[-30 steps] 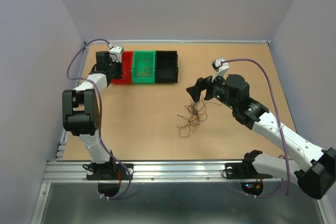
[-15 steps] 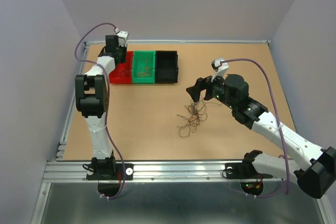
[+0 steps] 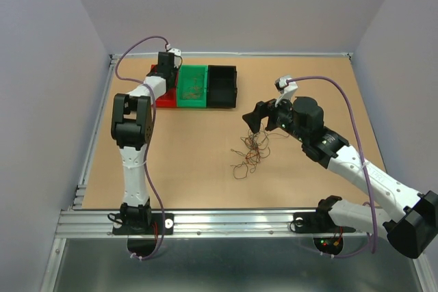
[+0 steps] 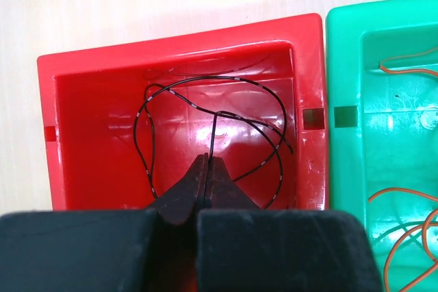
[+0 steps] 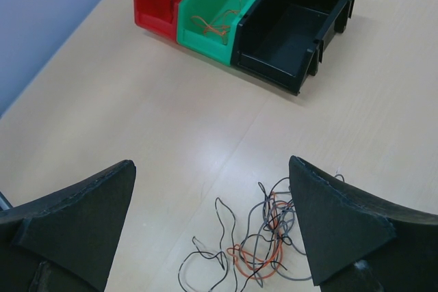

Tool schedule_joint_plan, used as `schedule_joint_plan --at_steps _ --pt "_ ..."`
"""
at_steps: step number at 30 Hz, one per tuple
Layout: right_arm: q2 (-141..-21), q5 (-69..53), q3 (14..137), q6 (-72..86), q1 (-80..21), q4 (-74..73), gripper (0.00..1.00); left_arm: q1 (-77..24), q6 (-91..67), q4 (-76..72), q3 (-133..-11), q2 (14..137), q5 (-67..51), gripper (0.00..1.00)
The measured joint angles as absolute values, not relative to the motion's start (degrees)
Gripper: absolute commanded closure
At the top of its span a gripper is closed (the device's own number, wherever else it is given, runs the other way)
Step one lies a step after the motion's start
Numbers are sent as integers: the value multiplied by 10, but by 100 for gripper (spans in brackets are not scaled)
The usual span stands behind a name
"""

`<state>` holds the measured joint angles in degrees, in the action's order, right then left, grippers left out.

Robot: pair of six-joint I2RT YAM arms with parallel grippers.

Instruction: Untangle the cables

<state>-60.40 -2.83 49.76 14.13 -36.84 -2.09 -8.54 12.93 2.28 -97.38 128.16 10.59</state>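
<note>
Tangle of cables (image 3: pixel 250 152) loose on the table (image 3: pixel 191 169) near its middle, with brown, orange-red and dark strands looped over one another. Right gripper (image 3: pixel 254 117) just beyond the bunch, toward the far edge. Fingers spread wide and holding nothing, plainest from the right wrist, with the bunch low between the two pads.

Three bins in a row near the far left corner: red bin (image 4: pixel 178 42), green bin (image 4: pixel 342 66), black bin (image 5: pixel 267 73). From above, red bin largely covered by the left arm and its contents out of sight. Shown only by the left wrist: one dark wire (image 4: pixel 205 104) coiled inside the red bin. Left gripper (image 4: pixel 207 169) above it, fingers pressed together. One end of the wire running right up to the tips; pinched or merely lying there, impossible to tell. Orange wires (image 4: pixel 404 230) in the green bin, cut off at the right and bottom of that view and a faint scribble from above.

Strands in the tangle too fine to count or trace.
</note>
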Motion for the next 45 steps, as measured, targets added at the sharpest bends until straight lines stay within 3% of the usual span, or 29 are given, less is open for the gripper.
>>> schedule_joint_plan --at_steps 2,3,9,22,26,32,41,43,44,45 --pt "-604 -28 498 141 -368 -21 2 -85 129 13 -956 1271 108 87" --pt "-604 -28 498 142 -368 -21 2 -85 129 10 -946 1265 108 78" --pt "-614 -7 498 148 -368 -21 2 -77 129 12 -876 1213 105 62" --pt "-639 9 498 152 -368 -32 2 -48 120 28 -858 1155 47 60" --pt "-639 10 498 152 -368 -34 2 -38 116 29 -858 1135 28 48" --pt "-649 17 498 154 -368 -37 2 -37 117 29 -848 1121 5 44" --pt "-667 17 498 159 -368 -53 2 -30 113 64 -866 1135 -77 47" --pt "-667 17 498 159 -368 -55 2 -21 108 75 -875 1144 -103 60" --pt "-667 17 498 159 -368 -56 2 -17 106 77 -876 1146 -109 85" --pt "-667 17 498 159 -368 -56 2 -14 105 80 -876 1147 -111 98"
